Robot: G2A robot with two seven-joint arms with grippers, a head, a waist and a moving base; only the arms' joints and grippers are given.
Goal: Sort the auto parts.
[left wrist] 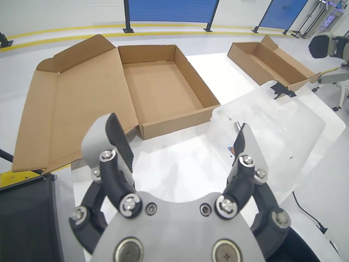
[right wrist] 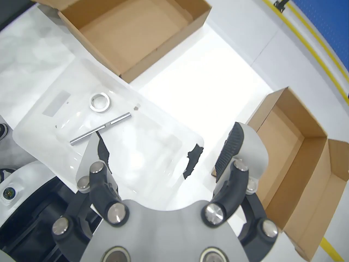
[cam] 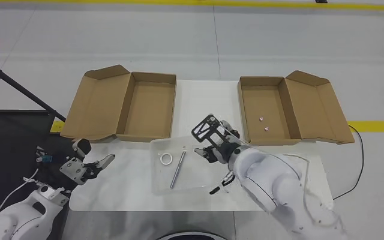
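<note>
We think we are picking the next part; our right gripper hangs over the tray mid-frame, fingers spread, empty; left gripper too; next, we should grab the ring or rod.

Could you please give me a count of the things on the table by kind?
Open brown cardboard boxes: 2
Clear plastic tray: 1
Silver metal ring: 1
Silver metal rod: 1
Small pale parts in one box: 2
Total: 7
</note>
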